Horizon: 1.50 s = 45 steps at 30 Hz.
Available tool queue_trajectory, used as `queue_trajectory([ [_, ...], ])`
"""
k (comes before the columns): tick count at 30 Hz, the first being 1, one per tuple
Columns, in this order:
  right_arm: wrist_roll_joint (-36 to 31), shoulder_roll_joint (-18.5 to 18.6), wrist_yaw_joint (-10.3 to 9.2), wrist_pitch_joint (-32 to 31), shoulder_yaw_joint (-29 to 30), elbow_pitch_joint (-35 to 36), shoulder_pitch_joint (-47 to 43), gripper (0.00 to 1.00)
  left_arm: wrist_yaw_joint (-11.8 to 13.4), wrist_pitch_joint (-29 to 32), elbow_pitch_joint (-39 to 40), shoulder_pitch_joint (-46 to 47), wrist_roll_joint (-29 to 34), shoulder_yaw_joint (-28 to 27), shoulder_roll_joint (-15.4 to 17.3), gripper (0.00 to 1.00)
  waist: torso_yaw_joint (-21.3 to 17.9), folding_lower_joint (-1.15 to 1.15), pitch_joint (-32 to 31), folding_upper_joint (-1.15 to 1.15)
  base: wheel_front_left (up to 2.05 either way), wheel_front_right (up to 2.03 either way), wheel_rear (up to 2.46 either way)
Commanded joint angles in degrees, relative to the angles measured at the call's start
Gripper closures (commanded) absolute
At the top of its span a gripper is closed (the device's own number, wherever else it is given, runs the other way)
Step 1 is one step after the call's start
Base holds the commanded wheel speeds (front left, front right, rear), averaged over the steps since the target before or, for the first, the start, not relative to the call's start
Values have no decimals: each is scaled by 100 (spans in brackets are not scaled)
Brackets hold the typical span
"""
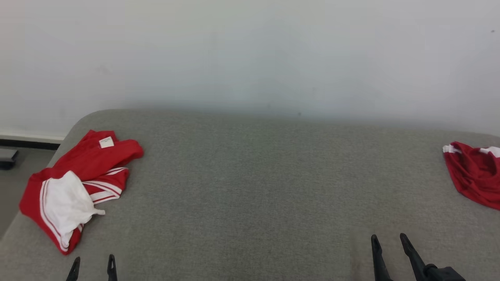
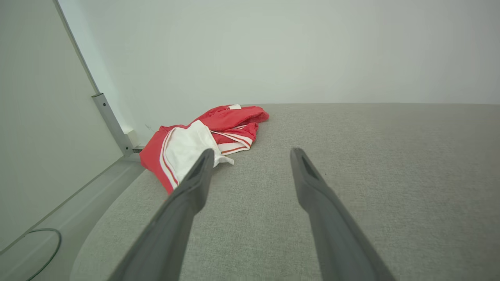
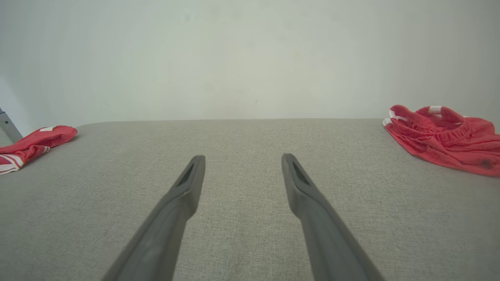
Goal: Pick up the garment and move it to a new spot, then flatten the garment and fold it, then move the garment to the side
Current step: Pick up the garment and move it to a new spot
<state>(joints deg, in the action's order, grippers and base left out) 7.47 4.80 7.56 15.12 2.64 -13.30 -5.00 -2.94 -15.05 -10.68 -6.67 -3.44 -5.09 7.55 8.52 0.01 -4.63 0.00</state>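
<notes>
A crumpled red garment [image 1: 84, 171] with white stripes and a white lining turned out lies at the left end of the grey padded surface [image 1: 258, 187]; it also shows in the left wrist view as the red garment [image 2: 218, 128]. A second crumpled red garment [image 1: 474, 173] lies at the far right edge, seen too as the second garment [image 3: 441, 136]. My left gripper [image 1: 93, 262] is open at the lower left, just short of the first garment, holding nothing. My right gripper [image 1: 388, 240] is open at the lower right over bare fabric, left of the second garment.
A pale wall [image 1: 250, 54] stands right behind the surface. The surface's rounded left edge drops to a floor [image 1: 15, 175] with a dark object [image 1: 8, 158]. A metal post [image 2: 111, 123] and a cable [image 2: 43, 249] show at the left.
</notes>
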Motion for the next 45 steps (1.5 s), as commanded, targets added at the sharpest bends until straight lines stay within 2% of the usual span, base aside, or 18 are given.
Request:
queue_trajectory([
  [1,4,-44,-12,1,0,3,-73,0,35,-18,-1,29,14,-4,23,0,413,-1,24,0,0,0,0],
  [10,25,-91,-12,2,-31,-44,-101,0,92,-18,-75,46,-33,-42,89,0,1197,-1,57,0,0,0,0],
  [21,-22,-139,-12,2,-55,-11,-143,0,146,-17,-124,12,-103,-47,149,0,1830,-1,62,0,0,0,0],
  [34,-17,-100,-12,1,-201,-91,17,0,285,-18,34,-95,-180,-147,148,0,1923,-1,147,0,0,0,0],
  [39,3,-93,-12,1,-229,-93,32,0,266,-18,38,30,-263,-151,133,0,1899,-1,137,0,0,0,0],
  [45,-57,-37,-12,2,-191,18,122,0,206,-18,60,523,-503,-269,177,0,1541,-1,324,0,0,0,0],
])
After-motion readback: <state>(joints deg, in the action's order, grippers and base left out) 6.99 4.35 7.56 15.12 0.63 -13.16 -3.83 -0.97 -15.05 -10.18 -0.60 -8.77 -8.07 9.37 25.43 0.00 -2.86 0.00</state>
